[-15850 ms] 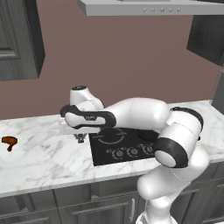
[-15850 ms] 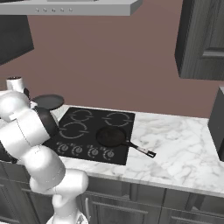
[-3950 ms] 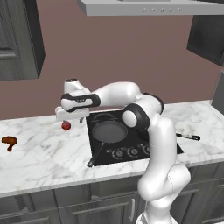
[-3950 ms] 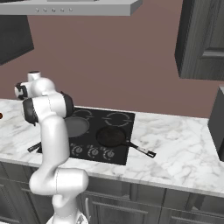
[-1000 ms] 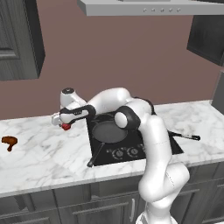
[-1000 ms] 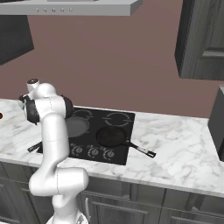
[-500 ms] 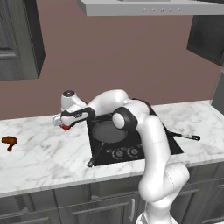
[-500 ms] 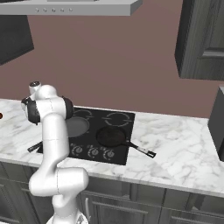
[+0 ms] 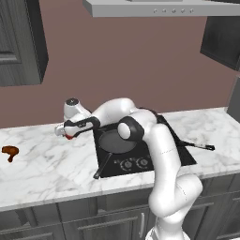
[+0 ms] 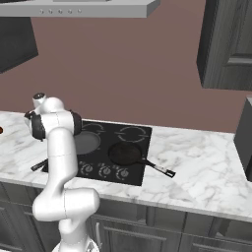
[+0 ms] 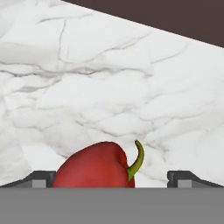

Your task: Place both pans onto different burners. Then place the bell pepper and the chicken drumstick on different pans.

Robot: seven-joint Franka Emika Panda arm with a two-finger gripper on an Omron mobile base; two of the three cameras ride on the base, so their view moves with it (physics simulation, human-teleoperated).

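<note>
The pepper (image 11: 98,165) sits right in the mouth of the hand (image 11: 113,178), its red body between the two dark fingertips (image 11: 40,178) with clear marble only on the right-hand side, so the hand stands wide apart and is not touching it, lined up, I judge, to close on it. Its green stem curls up on the side toward the right-hand tip. From the left base view the pepper (image 9: 70,136) is a small red spot just under the hand (image 9: 62,132), lying on the surface (image 9: 42,168) just beyond the cooktop's (image 9: 180,154) left edge, which is why the arm is stretched so far sideways and low. Behind the hand, back along the arm, the wide pan (image 9: 116,140) rests on one burner with its handle pointing off the front of the glass; further back still, the small pan (image 10: 125,153) rests on another burner, its handle angled out over the marble. Both pans look placed on separate burners, so that half of the task appears done and each pan is empty, ready for food. The drumstick (image 9: 9,151) lies on the surface well apart from the hand, on the far side of the pepper from the cooktop, untouched. By count: two pans, one pepper, one drumstick, one cooktop; the right base view shows two ring outlines free behind the pans. The next move likely calls for closing on the pepper's round, glossy body, which could slip or roll if pinched off-centre.
</note>
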